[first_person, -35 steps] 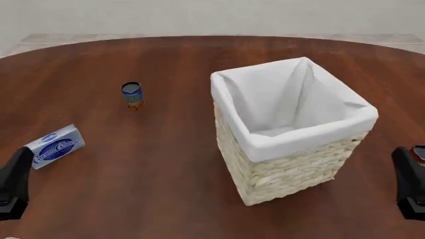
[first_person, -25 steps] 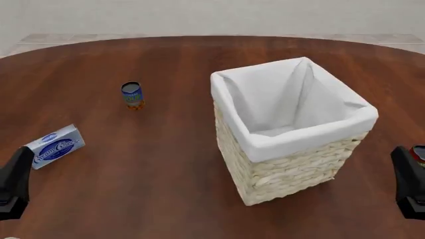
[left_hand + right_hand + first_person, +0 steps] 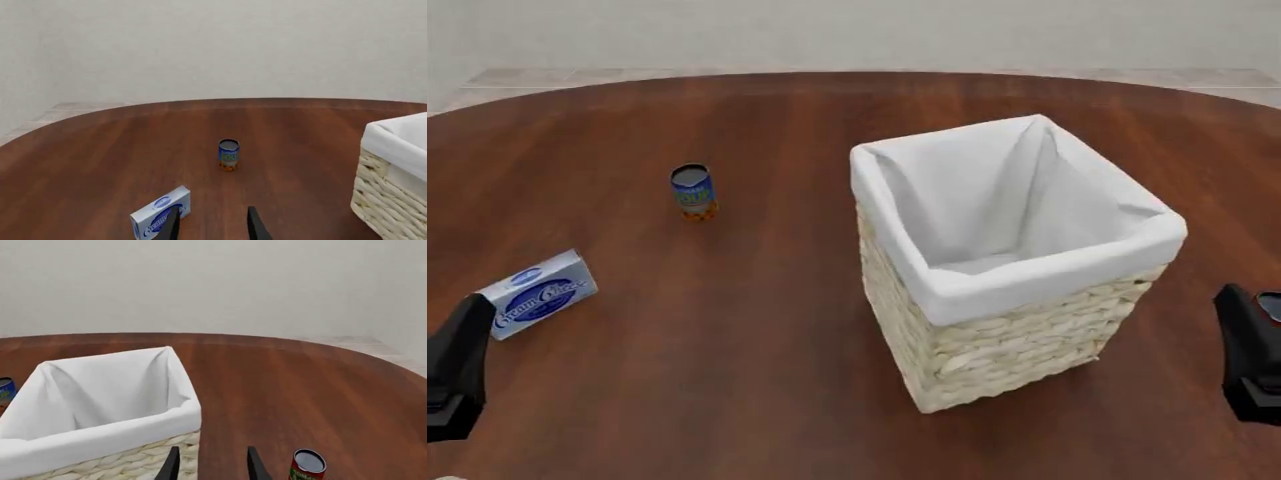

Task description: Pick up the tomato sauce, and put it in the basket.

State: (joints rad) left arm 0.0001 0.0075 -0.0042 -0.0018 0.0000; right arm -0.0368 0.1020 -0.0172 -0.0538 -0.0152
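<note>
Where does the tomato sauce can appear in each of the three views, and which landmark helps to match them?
Front view: only a sliver of the tomato sauce shows at the right edge, behind the right pincer, to the right of the basket.
Right wrist view: it stands near the bottom edge, beside the pincer's fingers.
Left wrist view: not in it.
Shared landmark: the basket, in all three views.
</note>
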